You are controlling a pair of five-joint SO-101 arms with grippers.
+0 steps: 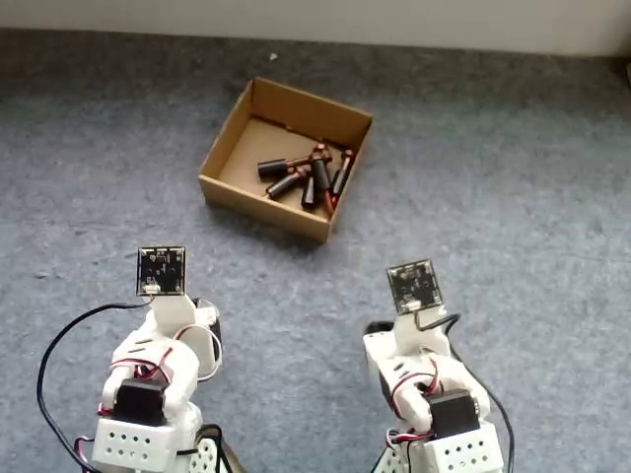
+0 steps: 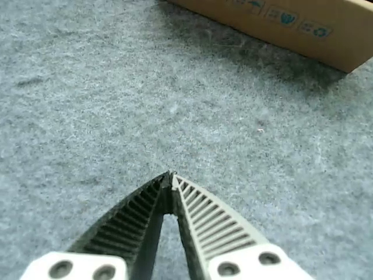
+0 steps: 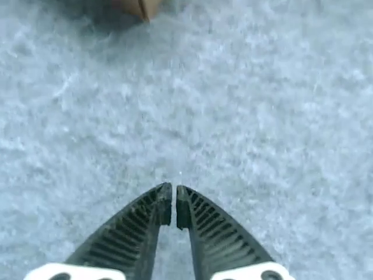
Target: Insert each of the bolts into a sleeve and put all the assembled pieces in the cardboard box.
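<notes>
Carpet [image 1: 513, 197], grey and short-piled, covers the whole work surface from where I watch, and a pale strip [image 1: 394, 15] bounds it along its far edge. A broad stretch of it lies between the arms and the box, and a wider one runs off to the right of the box.

Next in size are the two arms, side by side at the near edge and well apart from each other. The left arm [image 1: 158, 374] sits with a black cable [image 1: 49, 365] looping out on its outer side. The right arm [image 1: 429, 394] is across from it.

The cardboard box [image 1: 264, 205] stands open-topped beyond them, turned at an angle, nearer the left arm's line than the right's. Its near corner points toward the gap between the arms. In the left wrist view I see its long outer wall [image 2: 280, 23] across the carpet ahead. In the right wrist view just one corner [image 3: 137, 7] shows.

The left gripper [image 2: 171, 178] hangs above the carpet with its ribbed fingertips pressed together and nothing between them. The right gripper [image 3: 173, 195] is also drawn in, a hairline slit left between its tips, and it grips nothing.

Smallest are the assembled pieces [image 1: 311, 175], dark bolts in their sleeves, piled loosely inside the box against its right-hand wall. They cross over one another.
</notes>
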